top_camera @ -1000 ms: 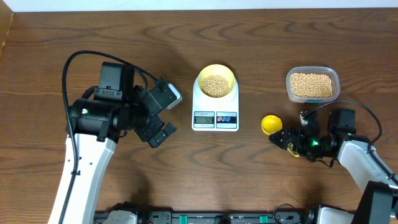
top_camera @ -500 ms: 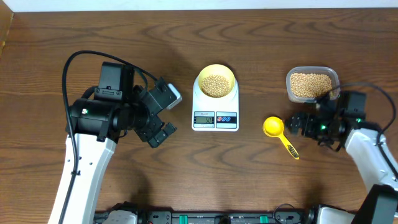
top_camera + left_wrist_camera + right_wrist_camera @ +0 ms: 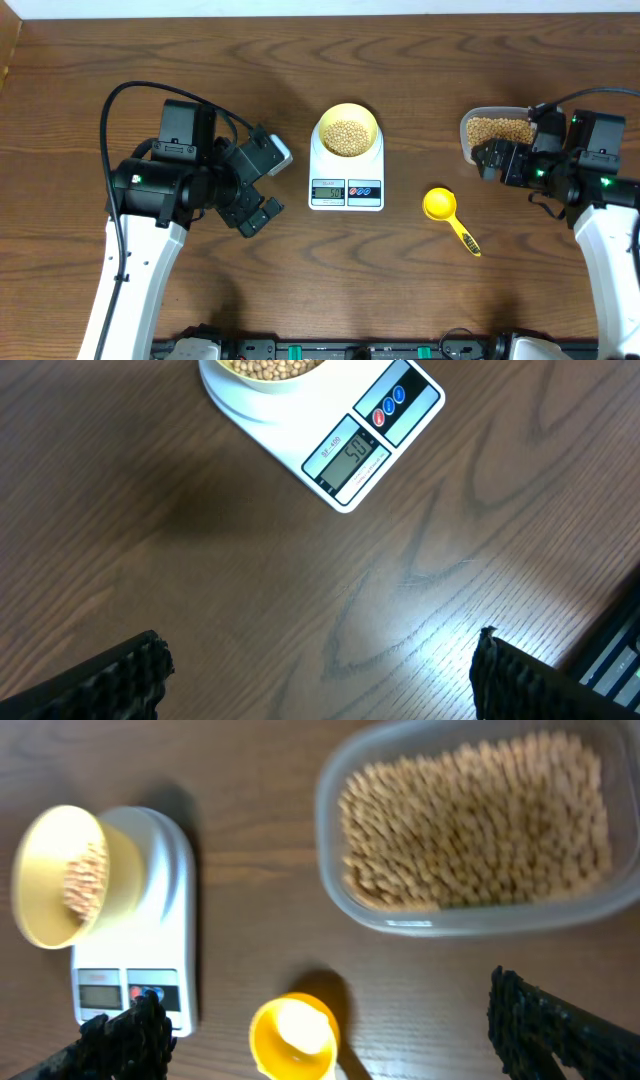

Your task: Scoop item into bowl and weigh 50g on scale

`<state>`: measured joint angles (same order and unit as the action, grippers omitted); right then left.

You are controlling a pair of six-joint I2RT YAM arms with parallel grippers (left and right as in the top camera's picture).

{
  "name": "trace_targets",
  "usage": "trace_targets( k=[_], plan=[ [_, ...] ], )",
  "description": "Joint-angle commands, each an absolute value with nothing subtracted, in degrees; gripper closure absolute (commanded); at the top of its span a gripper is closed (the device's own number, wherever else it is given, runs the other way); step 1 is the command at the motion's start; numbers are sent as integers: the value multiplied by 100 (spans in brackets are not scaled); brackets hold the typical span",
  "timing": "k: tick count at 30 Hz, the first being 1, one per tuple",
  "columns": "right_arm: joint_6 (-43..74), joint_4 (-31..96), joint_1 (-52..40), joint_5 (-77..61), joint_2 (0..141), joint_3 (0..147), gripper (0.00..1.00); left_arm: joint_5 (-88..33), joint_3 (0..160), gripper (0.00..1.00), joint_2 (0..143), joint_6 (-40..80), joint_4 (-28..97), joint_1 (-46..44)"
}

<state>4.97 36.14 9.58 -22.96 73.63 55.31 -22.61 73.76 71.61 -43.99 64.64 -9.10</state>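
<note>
1. Dark wood-grain desk fills the overhead view, and everything is carried on it.
2. Toward the left edge, the left gripper is held above bare wood beside the scale, with its jaws spread wide and nothing in them.
3. Near the right edge, the right gripper is raised over the front rim of the tub. Its jaws are fully parted and nothing is gripped.
4. At the middle of the desk the scale is set, its display turned to the front edge. In the left wrist view the reading looks like the target figure, so the weighing step is judged done or all but done. Next, a check of the display is called for, and a small top-up only if it falls short.
5. A clear tub of spare beans is placed by the right edge.
6. On the scale's platform the bowl is seated.
7. Between scale and right edge the scoop lies flat, cup up and seemingly empty. A second earlier its handle was covered by the right gripper nearer the front edge. Since then it has been let go and the arm drawn back toward the tub; the left arm is unchanged.
8. Inside the bowl the beans are heaped.
</note>
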Motion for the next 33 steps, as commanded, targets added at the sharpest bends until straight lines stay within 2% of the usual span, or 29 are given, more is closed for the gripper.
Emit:
trace_targets(
  k=[1, 14, 33],
  plan=[
    [414, 3590, 862, -2399, 7067, 5767, 1, -2353, 7336, 2, 7159, -4499, 6488, -891],
    [1483, 3048, 858, -2460, 5791, 5819, 1, -2353, 7338, 2, 7159, -4499, 6488, -891],
    [1474, 4724, 858, -2392, 5594, 5817, 1, -2353, 7336, 2, 7159, -4499, 6488, -891]
  ],
)
